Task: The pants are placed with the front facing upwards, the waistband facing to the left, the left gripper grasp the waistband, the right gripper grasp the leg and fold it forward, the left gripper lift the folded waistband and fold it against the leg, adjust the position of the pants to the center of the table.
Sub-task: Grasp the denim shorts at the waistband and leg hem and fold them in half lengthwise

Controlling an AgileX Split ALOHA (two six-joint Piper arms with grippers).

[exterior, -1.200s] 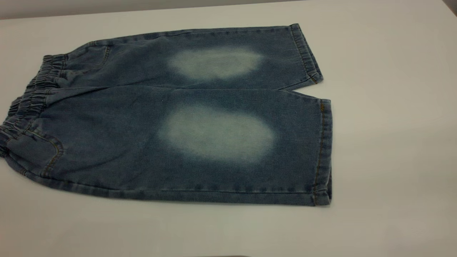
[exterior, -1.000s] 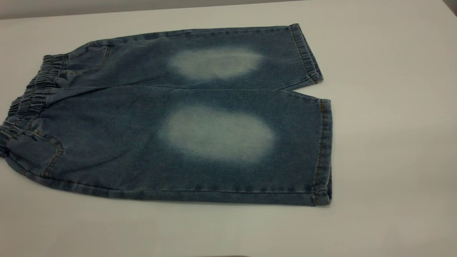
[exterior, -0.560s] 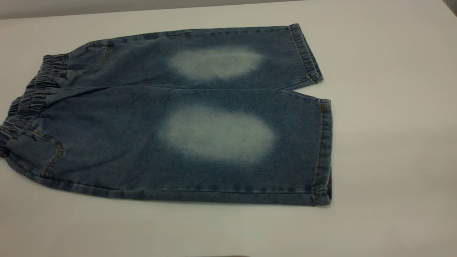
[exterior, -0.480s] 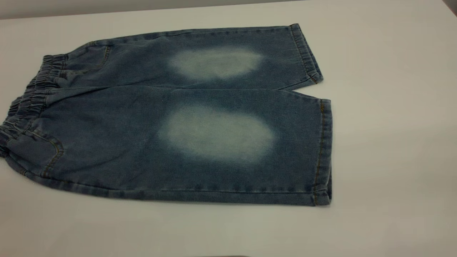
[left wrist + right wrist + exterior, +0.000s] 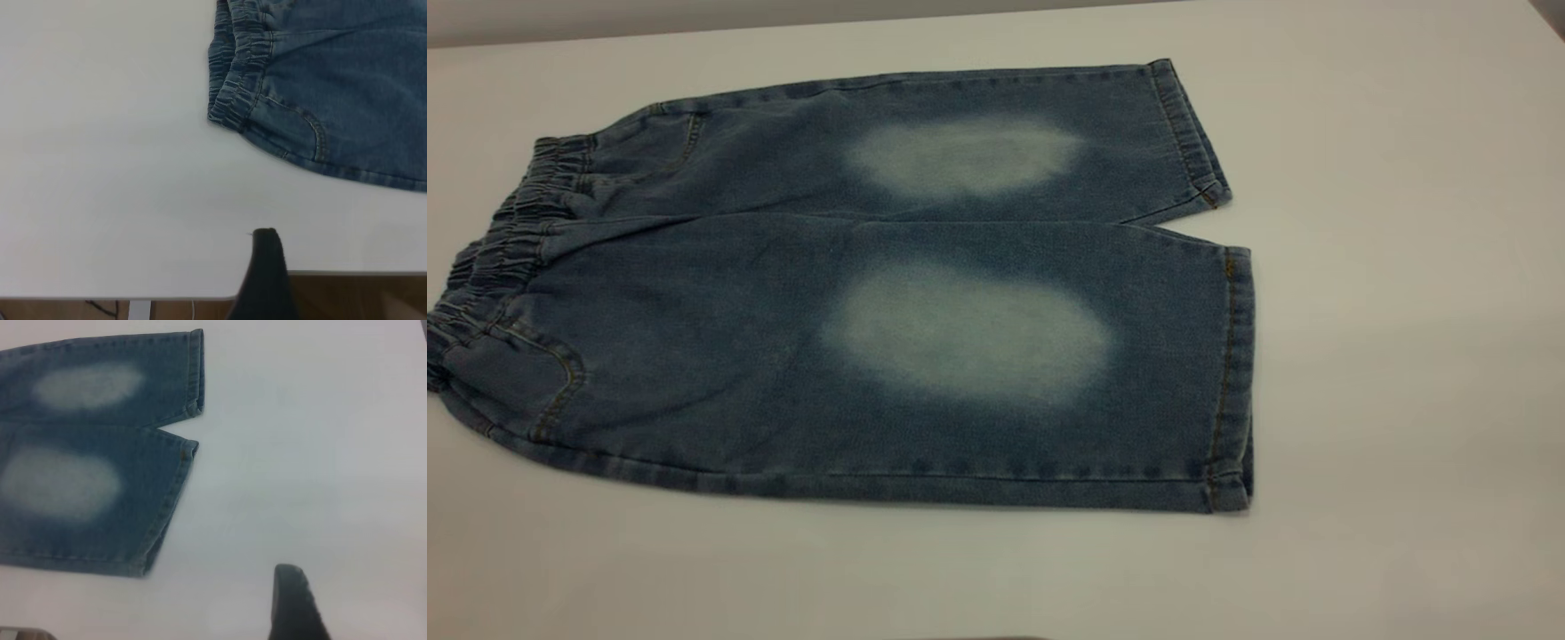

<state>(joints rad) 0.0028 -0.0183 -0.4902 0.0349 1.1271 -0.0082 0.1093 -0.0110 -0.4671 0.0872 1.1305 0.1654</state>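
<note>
The left gripper [image 5: 265,267] hangs over the table's [image 5: 1405,267] near left edge, apart from the waistband [image 5: 507,240]; I cannot tell its opening. The pants [image 5: 889,293] lie flat, unfolded. The right gripper [image 5: 293,600] hovers beyond the leg hems, grasping nothing; opening unclear.

The table [image 5: 1405,267] lies bare on every side of the pants [image 5: 889,293], with the widest open stretch beyond the leg hems at the right, a narrower strip along the near edge, and a wide stretch past the waistband [image 5: 503,240] at the left.
</note>
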